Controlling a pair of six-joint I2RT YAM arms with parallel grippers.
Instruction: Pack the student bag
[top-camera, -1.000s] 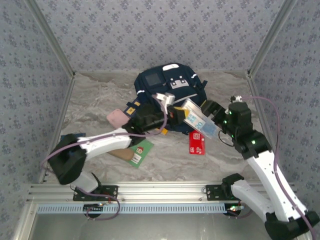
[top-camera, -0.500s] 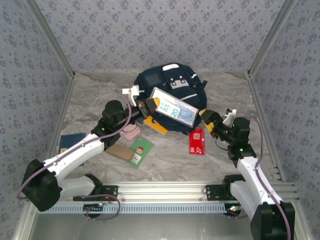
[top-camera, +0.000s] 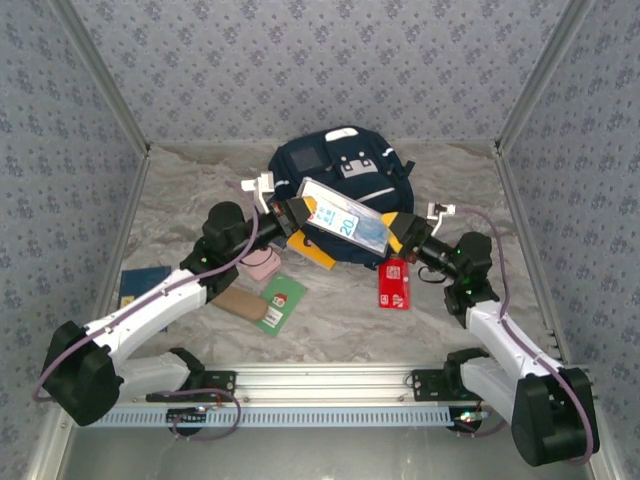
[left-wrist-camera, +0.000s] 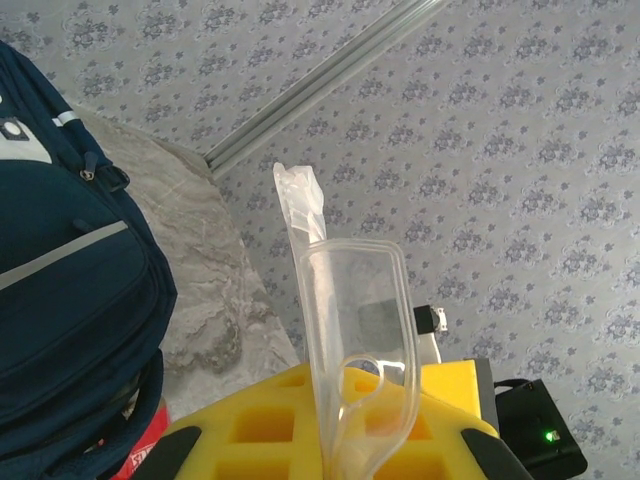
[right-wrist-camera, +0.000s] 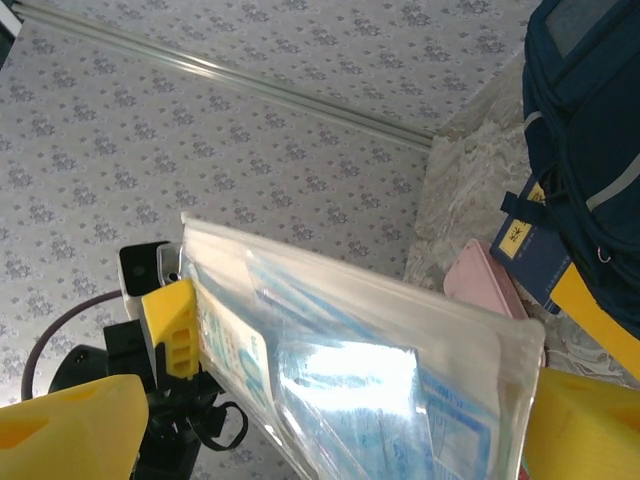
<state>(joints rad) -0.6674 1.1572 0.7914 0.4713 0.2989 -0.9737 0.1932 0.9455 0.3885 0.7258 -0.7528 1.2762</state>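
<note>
Left hand (top-camera: 292, 214) clamped on clear pouch (top-camera: 345, 222) above student bag (top-camera: 325, 160).
Right hand (top-camera: 405, 235) wide open, straddling pouch's other end; red packet (top-camera: 394, 285) beside bag.

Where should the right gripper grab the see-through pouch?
On its free right end, coming in from the right. The pouch is flat and thin, held out near the backpack by the shut left gripper at its other end, so the open right gripper could probably pinch its two flat faces there.

Clear pouch (top-camera: 345, 222) seemingly bars the student bag (top-camera: 300, 160) front; the table (top-camera: 190, 190) either side holds other things.
</note>
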